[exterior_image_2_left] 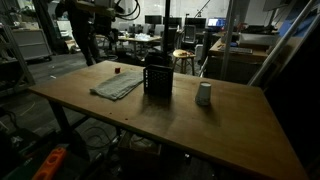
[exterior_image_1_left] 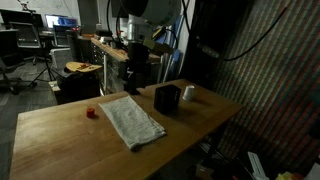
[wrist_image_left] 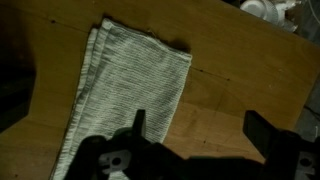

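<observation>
Wrist view: the end effector [wrist_image_left: 197, 130] hung with jaws wide apart and empty well above the folded towel [wrist_image_left: 130, 85], not touching it. The towel lay flat in the middle of the desk [exterior_image_1_left: 55, 142]. No grasp had been made, so I judged all handling still undone. Count: one towel, one small red block [exterior_image_1_left: 91, 113] beside it, one black box [exterior_image_1_left: 167, 98] and one white cup [exterior_image_1_left: 189, 94], both nearer a desk edge.

- Cloth [wrist_image_left: 130, 95], wrist view: lower end hidden behind the pincer [wrist_image_left: 195, 120] and cropped by the bottom edge.
- Pincer: body dark and indistinct, cut off at the bottom edge.
- Pale thing [wrist_image_left: 262, 8], top corner: blurred, cropped, cannot be identified.
- Small red thing [exterior_image_1_left: 91, 113]: too small to name.
- Dark box [exterior_image_1_left: 167, 98]: faces lost in shadow.
- Bench [exterior_image_1_left: 60, 140]: near end cut off in an exterior view.
</observation>
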`<move>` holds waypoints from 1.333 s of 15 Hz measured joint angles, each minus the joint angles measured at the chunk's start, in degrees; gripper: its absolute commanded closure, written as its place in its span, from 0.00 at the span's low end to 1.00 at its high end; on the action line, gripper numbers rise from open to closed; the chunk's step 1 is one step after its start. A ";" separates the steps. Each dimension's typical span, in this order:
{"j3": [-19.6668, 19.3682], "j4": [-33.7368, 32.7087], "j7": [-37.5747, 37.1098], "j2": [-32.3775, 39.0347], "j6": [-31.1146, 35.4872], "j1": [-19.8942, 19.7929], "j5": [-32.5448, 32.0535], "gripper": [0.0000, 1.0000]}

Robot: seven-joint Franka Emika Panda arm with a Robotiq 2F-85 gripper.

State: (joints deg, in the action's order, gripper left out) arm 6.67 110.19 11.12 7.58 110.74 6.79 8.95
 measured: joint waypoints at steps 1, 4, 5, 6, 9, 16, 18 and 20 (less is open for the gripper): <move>0.48 -1.32 0.41 1.22 0.27 0.24 -0.02 0.00; 1.47 -5.58 1.81 5.23 1.27 0.85 -0.79 0.00; 1.62 -7.17 2.44 6.75 1.68 0.92 -1.13 0.00; 1.64 -8.76 3.17 8.33 2.19 0.91 -1.64 0.00; 1.30 -13.92 5.73 13.85 3.53 0.34 -4.80 0.00; -0.17 -20.57 10.33 23.83 4.44 -2.87 -9.56 0.00; -0.23 -20.65 10.66 25.37 5.26 -3.36 -10.15 0.00; -0.22 -20.62 10.69 26.75 6.35 -3.35 -10.81 0.00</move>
State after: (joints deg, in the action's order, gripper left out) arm 6.45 89.57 21.81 34.34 117.09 3.44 -1.86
